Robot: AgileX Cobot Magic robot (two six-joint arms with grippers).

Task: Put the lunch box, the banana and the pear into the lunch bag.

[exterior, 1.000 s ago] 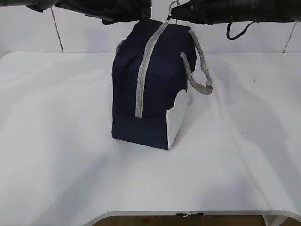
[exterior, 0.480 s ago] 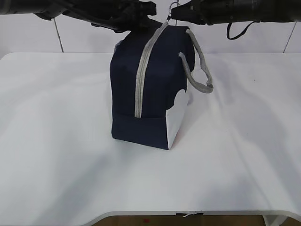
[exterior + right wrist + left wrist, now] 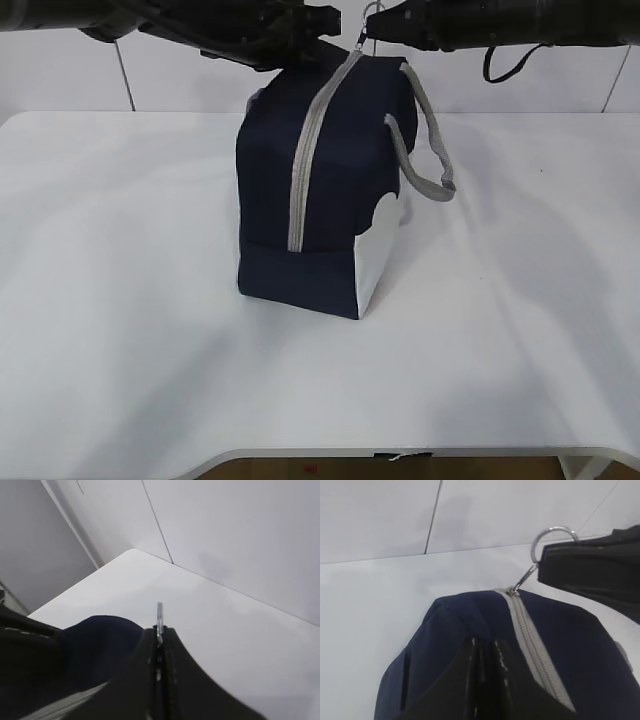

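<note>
White tabletop (image 3: 120,300) and white wall panels fill the scene before you; the lunch bag (image 3: 320,190) stands upright near the middle of the table, navy, with its white side panel (image 3: 375,255) facing right and its grey zipper (image 3: 303,160) running closed up the near face and over the top. 1 grey webbing handle (image 3: 425,150) droops off the right shoulder of the bag. Your right gripper (image 3: 372,30) reaches in from the upper right with its jaws pressed together on the ring pull (image 3: 551,542), which stands up at the top end of the zipper; the right wrist view shows the thin ring edge (image 3: 159,616) sandwiched between the 2 dark fingers. Your left gripper (image 3: 485,652) comes in from the upper left and sits at the top of the bag, left of the zipper, its 2 fingers drawn almost together with navy fabric pinched between them. Banana, pear and lunch box appear in none of your 3 views.
</note>
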